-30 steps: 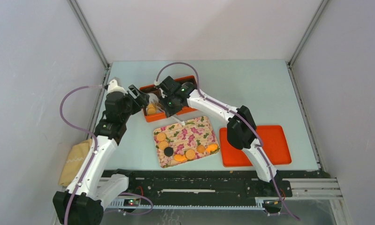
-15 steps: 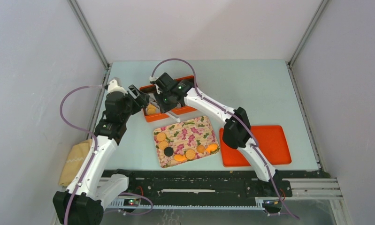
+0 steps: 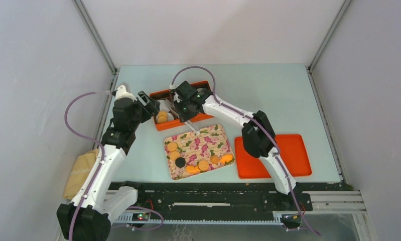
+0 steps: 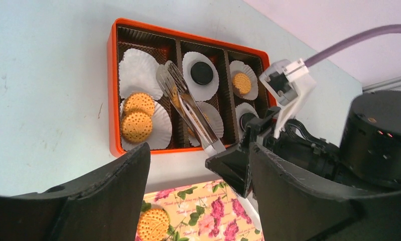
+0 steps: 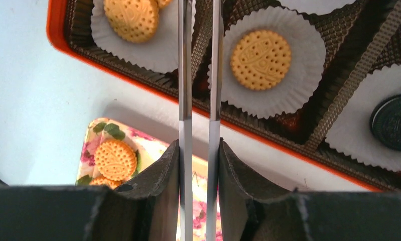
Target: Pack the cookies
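Cookies (image 3: 204,165) are lying along the near and left edges of a floral tray (image 3: 208,143) on a pale blue-green table (image 3: 268,90); their embossing is showing, too fine to read. A flat orange tray (image 3: 293,155) is sitting just right of the floral one, and a tan cloth (image 3: 80,173) is lying off the table's left edge. Plain white walls (image 3: 213,30) are closing in the scene.

Farther back, the right gripper (image 5: 199,150) is clamping a pair of metal tongs (image 4: 190,110). Their blades are running nearly parallel with a narrow gap, nothing visible between them, and their tips are hanging over the divider between the left and middle compartments of an orange box (image 4: 109,90). More golden and dark cookies are resting there on white paper liners (image 4: 138,65), two in the near left one. The left gripper (image 4: 195,155) is hovering at the box's left end, its jaws spread wide and holding nothing.
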Motion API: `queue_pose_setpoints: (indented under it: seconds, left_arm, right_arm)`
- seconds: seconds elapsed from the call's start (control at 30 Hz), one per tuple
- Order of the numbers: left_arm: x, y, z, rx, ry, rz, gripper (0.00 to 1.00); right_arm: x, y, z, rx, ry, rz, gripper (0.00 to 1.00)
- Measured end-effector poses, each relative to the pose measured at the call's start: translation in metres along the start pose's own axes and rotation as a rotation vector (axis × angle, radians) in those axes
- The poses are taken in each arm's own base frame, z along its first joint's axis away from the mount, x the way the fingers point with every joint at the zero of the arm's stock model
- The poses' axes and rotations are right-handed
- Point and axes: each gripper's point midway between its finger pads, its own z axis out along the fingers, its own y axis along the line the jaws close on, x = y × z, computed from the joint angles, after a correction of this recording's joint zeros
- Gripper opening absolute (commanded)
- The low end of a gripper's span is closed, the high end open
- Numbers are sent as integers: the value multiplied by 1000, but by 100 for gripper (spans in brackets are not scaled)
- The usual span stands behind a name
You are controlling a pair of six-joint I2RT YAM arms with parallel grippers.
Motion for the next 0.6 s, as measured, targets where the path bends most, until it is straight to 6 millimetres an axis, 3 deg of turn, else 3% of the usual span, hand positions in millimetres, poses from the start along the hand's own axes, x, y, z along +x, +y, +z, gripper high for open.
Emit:
queue_pose_setpoints:
  seconds: [0.17, 0.37, 0.6]
  left_arm:
    - [0, 0, 0, 1, -1, 0, 77]
    - [-1, 0, -1, 1, -2, 0, 77]
    - [-1, 0, -1, 1, -2, 0, 77]
  right_arm:
    - [0, 8, -19, 7, -38, -22, 0]
    - [-17, 22, -46, -25, -102, -44, 0]
    - [-6, 32, -47, -62, -57, -63, 0]
